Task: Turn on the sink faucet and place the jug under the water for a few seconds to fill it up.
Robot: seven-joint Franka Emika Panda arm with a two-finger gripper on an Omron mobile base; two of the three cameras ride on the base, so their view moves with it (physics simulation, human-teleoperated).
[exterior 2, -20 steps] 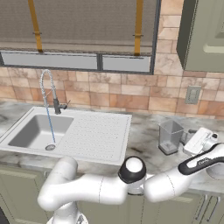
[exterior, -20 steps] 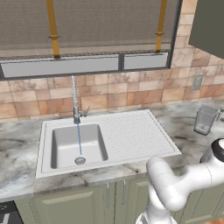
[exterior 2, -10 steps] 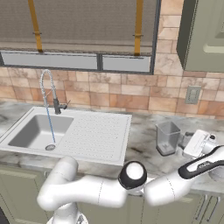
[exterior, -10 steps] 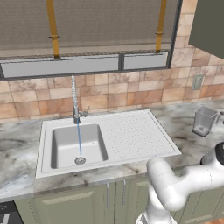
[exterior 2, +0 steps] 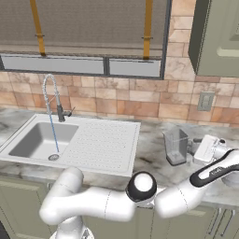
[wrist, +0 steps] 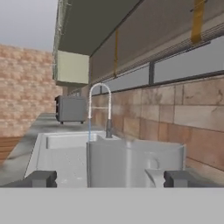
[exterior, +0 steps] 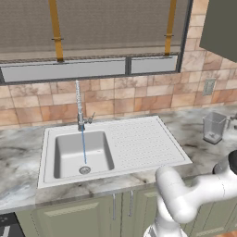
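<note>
In the hand view my gripper [wrist: 109, 178] has its two dark fingertips spread wide apart, one at 8 o'clock and one at 4 o'clock of the frame, with nothing clamped. The jug [wrist: 133, 162] stands upright between them and just beyond; I see a gap on the left only, and the jug seems to touch the right fingertip. Its clear greyish body fills the space from 6 o'clock up to centre.

From the right base view the gripper [exterior 2: 198, 148] sits at 3 o'clock, at the end of the white arm, just beside the jug [exterior 2: 176, 146]; the jug is at the hand's 9 o'clock. I cannot tell from this angle how far the fingers reach around it. The jug rests on the marble counter [exterior 2: 149, 154], well apart from the sink [exterior 2: 100, 144].

In the left base view the jug [exterior: 214, 127] stands at 3 o'clock on the counter [exterior: 194, 125], right of the ribbed drainboard.

Farther off, the sink [exterior: 139, 143] lies at the frame's centre-left. The sink faucet [exterior: 79, 106] rises at the basin's 12 o'clock edge. The water [exterior: 84, 146] runs as a thin blue line from the spout down to the basin near the drain. In the hand view the faucet [wrist: 99, 105] arches beyond the jug, at 11 o'clock from it, with the water [wrist: 89, 129] falling beneath it.
</note>
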